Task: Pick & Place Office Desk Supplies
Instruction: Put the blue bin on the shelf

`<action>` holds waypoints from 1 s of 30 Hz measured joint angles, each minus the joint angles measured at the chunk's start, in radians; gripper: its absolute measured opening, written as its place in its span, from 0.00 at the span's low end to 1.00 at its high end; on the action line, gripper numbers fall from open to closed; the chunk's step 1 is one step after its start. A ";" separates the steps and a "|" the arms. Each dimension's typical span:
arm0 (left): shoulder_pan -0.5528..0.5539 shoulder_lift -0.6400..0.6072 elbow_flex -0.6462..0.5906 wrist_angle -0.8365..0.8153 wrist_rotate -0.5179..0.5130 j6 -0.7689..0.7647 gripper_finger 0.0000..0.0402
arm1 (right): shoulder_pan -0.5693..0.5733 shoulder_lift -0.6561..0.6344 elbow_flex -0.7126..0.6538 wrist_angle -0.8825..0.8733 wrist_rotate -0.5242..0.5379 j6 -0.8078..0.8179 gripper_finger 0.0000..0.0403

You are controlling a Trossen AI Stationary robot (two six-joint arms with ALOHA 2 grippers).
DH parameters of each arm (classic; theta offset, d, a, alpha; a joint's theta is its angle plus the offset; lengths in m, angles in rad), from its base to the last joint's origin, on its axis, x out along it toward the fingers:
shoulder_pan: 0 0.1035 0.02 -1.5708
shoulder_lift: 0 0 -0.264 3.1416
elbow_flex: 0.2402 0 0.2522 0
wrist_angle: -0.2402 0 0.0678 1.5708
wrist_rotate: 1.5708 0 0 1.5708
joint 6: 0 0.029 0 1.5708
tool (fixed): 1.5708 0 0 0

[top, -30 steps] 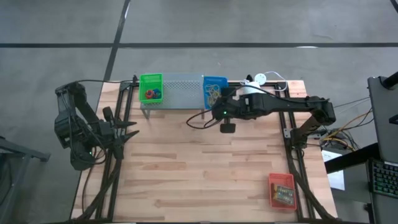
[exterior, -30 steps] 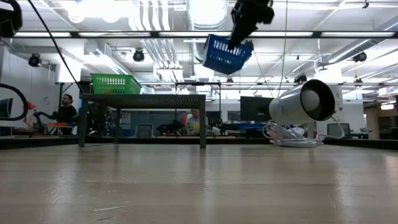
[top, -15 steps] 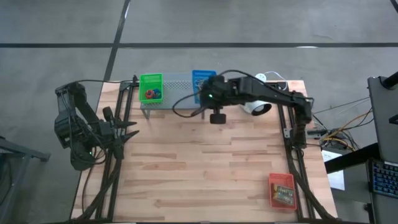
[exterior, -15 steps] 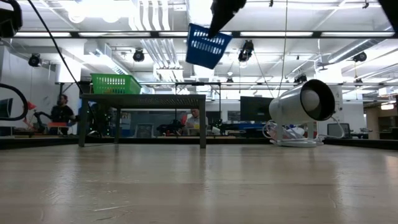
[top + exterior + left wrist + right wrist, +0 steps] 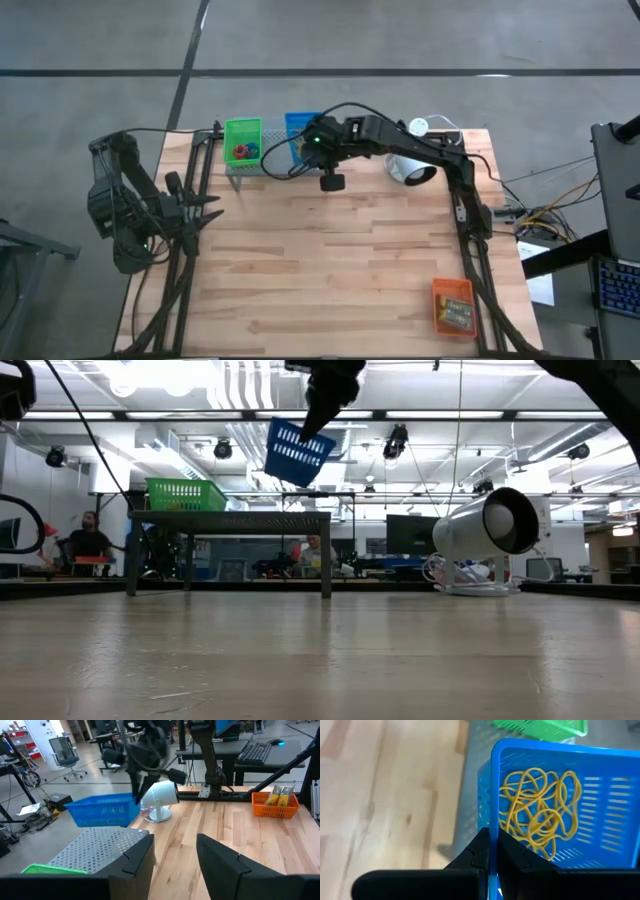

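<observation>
Only wrist-side: rubber bands (image 5: 540, 815) inside tray (image 5: 600, 795)

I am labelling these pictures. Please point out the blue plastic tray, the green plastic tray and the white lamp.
blue plastic tray (image 5: 600, 795): right wrist view, slotted side wall.
green plastic tray (image 5: 186, 493): low view, side wall.
white lamp (image 5: 497, 526): low view, lamp head.

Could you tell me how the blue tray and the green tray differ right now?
The blue tray hangs tilted in the air, pinched by the right gripper; the green tray sits level on the grey shelf. The blue tray holds yellow rubber bands; the green tray holds red and blue loops. Both are slotted plastic.
</observation>
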 joint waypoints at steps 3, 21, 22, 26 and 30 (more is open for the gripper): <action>0.000 0.000 0.000 0.000 0.007 0.000 0.38 | -0.007 0.009 -0.004 0.021 -0.015 0.000 0.03; 0.000 0.000 0.000 0.000 0.007 0.000 0.38 | -0.065 0.072 -0.028 0.045 -0.013 0.011 0.03; 0.000 0.000 0.000 0.000 0.007 0.000 0.38 | -0.066 0.074 -0.030 0.045 -0.011 0.012 0.03; 0.000 0.000 0.000 0.000 0.007 0.000 0.38 | -0.075 0.076 -0.034 0.042 -0.013 0.056 0.03; 0.000 0.000 0.000 0.000 0.007 0.000 0.38 | -0.083 0.076 -0.049 0.042 -0.018 0.048 0.03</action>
